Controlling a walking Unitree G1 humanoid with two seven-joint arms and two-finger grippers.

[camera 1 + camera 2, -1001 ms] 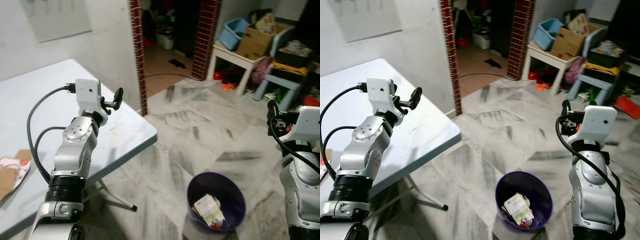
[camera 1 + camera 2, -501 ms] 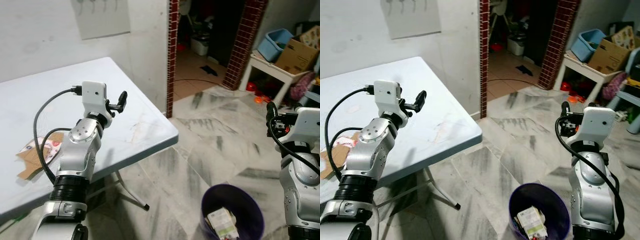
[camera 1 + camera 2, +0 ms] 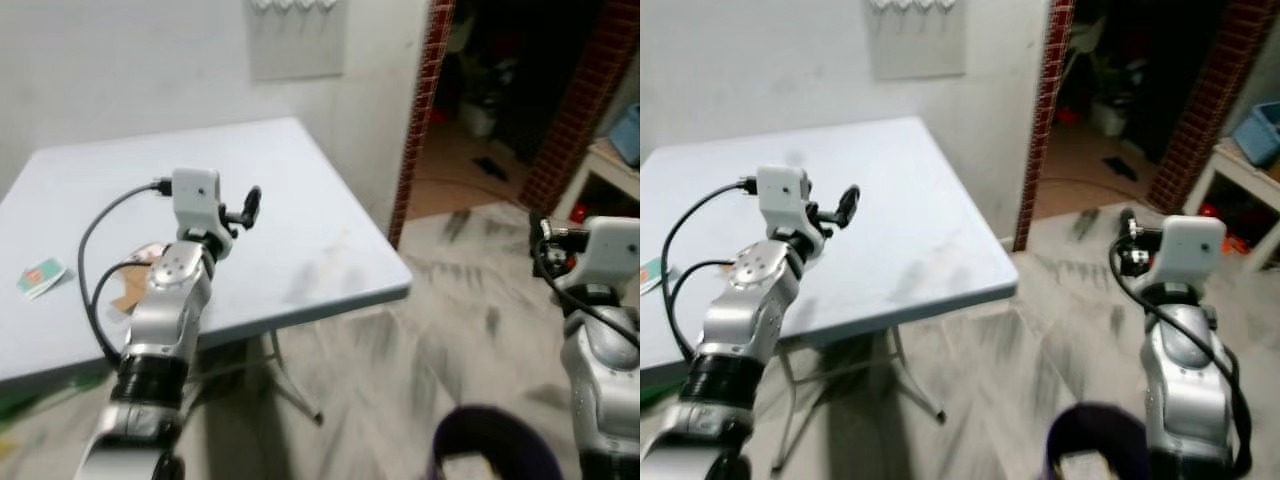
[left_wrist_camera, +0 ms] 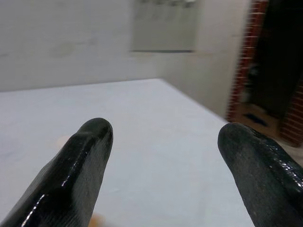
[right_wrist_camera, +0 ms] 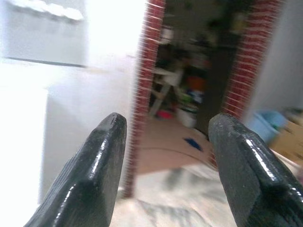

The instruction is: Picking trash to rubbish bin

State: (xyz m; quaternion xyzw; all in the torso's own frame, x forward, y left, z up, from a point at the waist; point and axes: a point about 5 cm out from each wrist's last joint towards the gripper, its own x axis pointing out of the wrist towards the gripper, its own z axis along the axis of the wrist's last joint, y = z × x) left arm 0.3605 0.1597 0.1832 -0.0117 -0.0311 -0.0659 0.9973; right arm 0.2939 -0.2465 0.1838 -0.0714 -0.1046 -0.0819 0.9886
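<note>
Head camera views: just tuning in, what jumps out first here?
The big pale blue table to the robot's left dominates, with the left gripper raised over it, open and holding nothing. Scraps of trash lie on the table's left part: a small card and a cardboard piece beside the arm. The purple rubbish bin sits on the floor by the right arm, near the brick doorway.

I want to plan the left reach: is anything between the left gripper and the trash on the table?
Nothing visible. The left gripper is open above the table; the trash lies nearer the robot, partly hidden by its own arm.
</note>
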